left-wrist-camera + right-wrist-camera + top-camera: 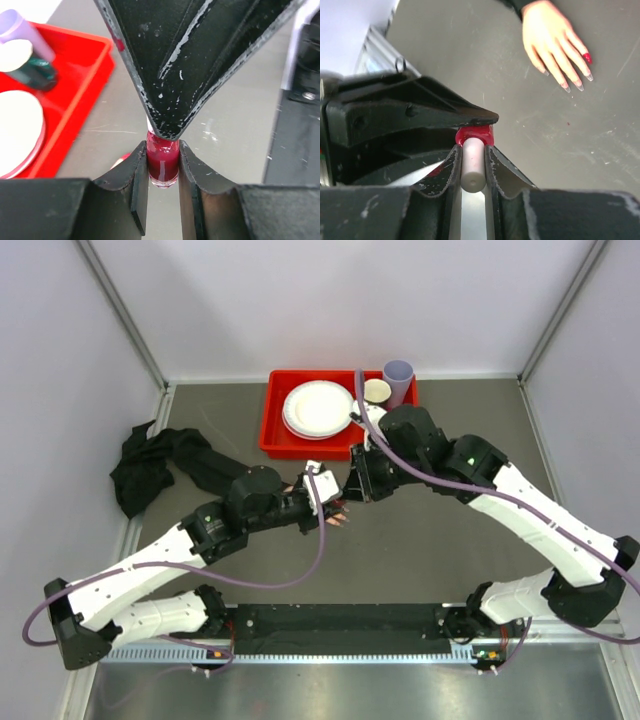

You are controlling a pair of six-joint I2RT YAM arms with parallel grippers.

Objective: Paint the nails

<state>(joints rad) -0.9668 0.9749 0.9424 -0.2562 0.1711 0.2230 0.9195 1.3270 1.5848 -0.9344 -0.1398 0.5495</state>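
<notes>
across the grey desk [420, 550] the left arm [150, 580] and right arm [540, 510] reach inward and meet near the middle, just in front of the red tray [272, 418] at the far side, while a black cloth [140, 475] lies bunched by the left wall. the mannequin hand [545, 30] rests flat and palm down on the desk, fingers spread, near the meeting point but apart from both arms. the left jaws pinch the polish bottle [162, 165] low on its red glass body and hold it upright. the right jaws come in from above and clamp the white cap [471, 167] that stands on the bottle. the step in hand looks like unscrewing the cap to draw out the brush. to do it well, the left jaws should grip firmly and keep the bottle plumb so nothing spills. the right jaws should turn about the cap's own axis, not sideways, then lift straight up until the brush clears the neck. of the nails [587, 57], one shows red in the right wrist view and the others look pale, so most of the painting seems not yet done. each is very small, so the loaded brush will need a slow, light touch.
</notes>
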